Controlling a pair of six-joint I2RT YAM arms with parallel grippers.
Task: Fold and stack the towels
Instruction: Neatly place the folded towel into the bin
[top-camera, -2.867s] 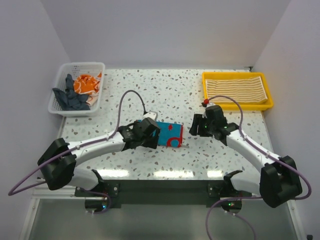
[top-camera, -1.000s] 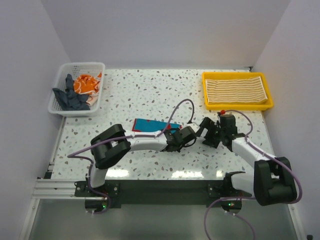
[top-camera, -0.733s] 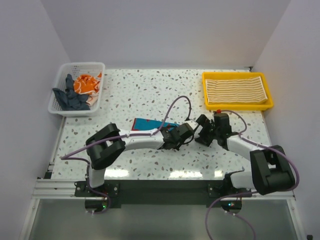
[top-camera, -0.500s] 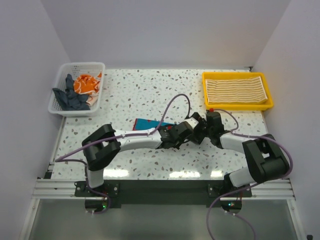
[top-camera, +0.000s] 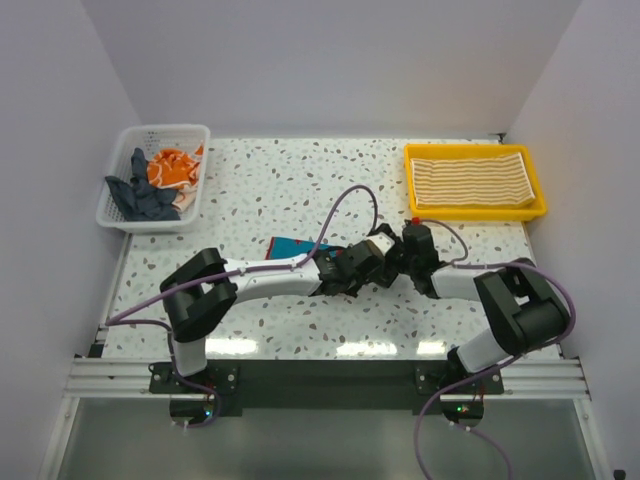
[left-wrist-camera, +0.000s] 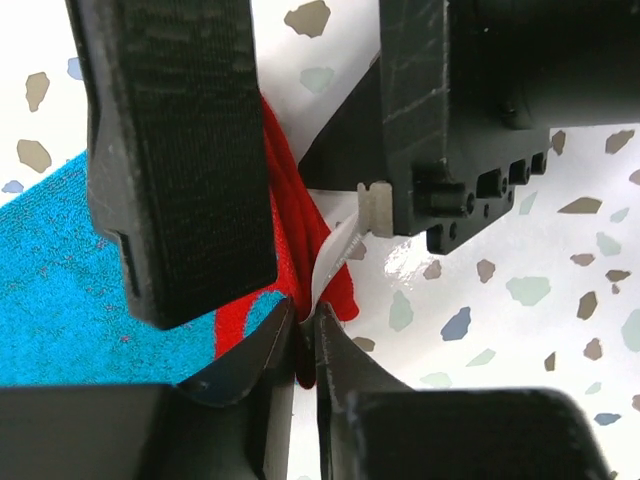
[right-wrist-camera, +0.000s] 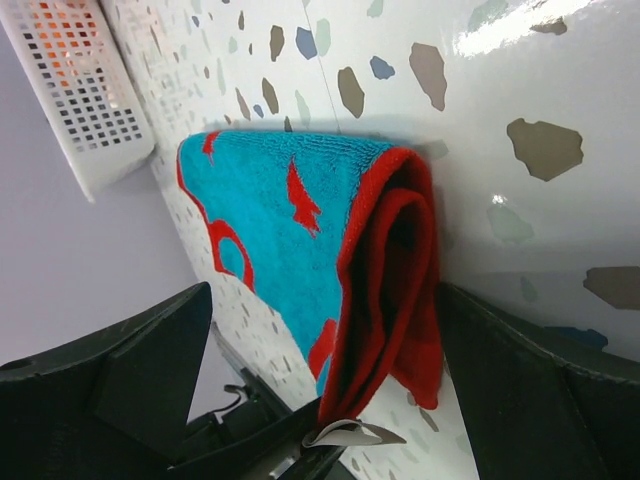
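Item: teal towel (right-wrist-camera: 280, 220), red-edged and folded, lying mid-table (top-camera: 300, 180) between both arms.
Left claw (left-wrist-camera: 305, 335): nearly pressed together, pinching the red fold.
Right claw (right-wrist-camera: 322, 290): spread wide, straddling that same fold.
Handling advice: close the right claw on all layers beside the left's pinch before any release; keep the edges aligned and low.

The speckled table (top-camera: 300, 180) bears a white mesh basket (top-camera: 116, 205) at its far-left corner and a yellow tray (top-camera: 475, 214) far right. A teal towel (top-camera: 292, 246) lies near its middle.
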